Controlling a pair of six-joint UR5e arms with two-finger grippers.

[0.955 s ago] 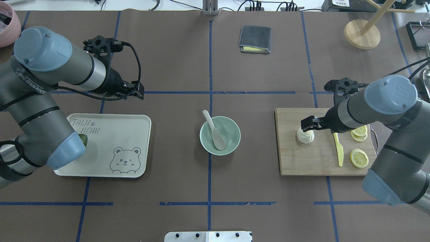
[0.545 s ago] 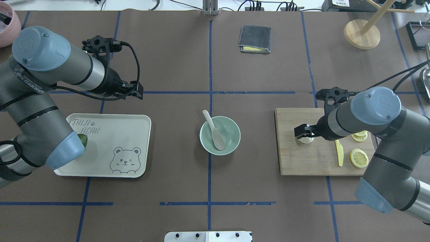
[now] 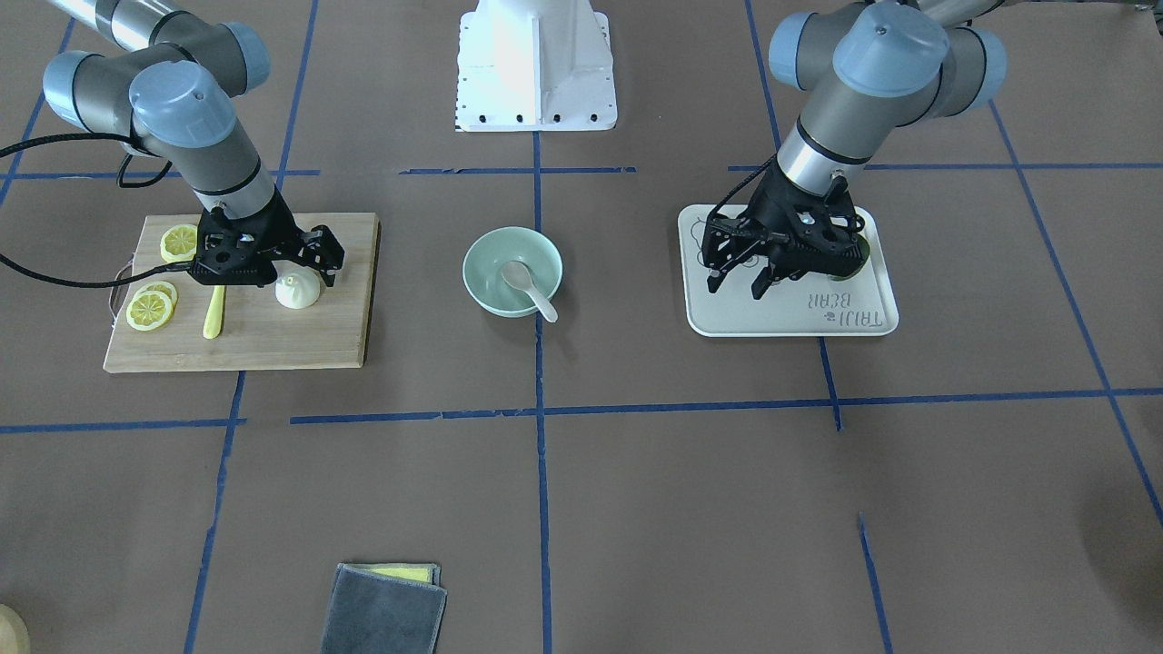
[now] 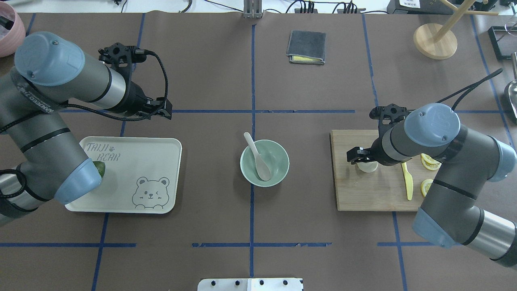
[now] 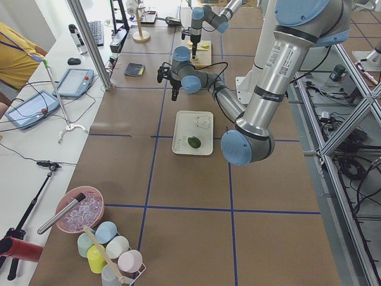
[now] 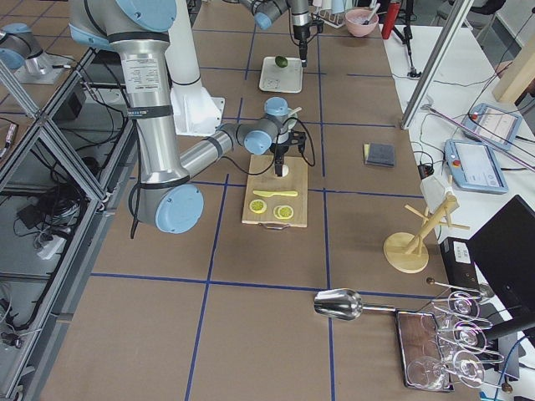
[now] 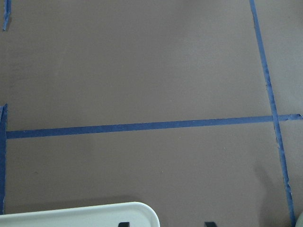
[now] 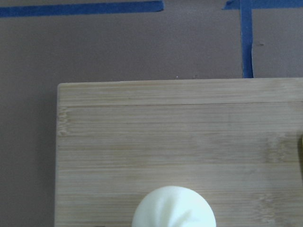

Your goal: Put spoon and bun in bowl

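The pale spoon [image 4: 257,155] lies in the mint-green bowl [image 4: 284,155] at the table's middle, its handle sticking out over the far-left rim; both also show in the front view, the spoon [image 3: 525,280] and the bowl [image 3: 476,272]. The white bun [image 4: 368,167] sits on the wooden cutting board [image 4: 363,194]. My right gripper [image 4: 358,158] is open just above the bun, partly hiding it; the front view shows the gripper [image 3: 305,270] over the bun [image 3: 297,293]. The right wrist view shows the bun [image 8: 174,209] at the bottom edge. My left gripper [image 4: 163,110] is open and empty.
A yellow knife [image 4: 407,182] and lemon slices [image 4: 427,186] lie on the board's right part. A cream tray [image 4: 137,173] with a green fruit [image 4: 100,167] lies at the left. A grey cloth [image 4: 306,46] and a wooden stand [image 4: 435,40] are at the far side.
My right gripper has moved down over the board and now covers the top of the bun. The left arm has barely moved.
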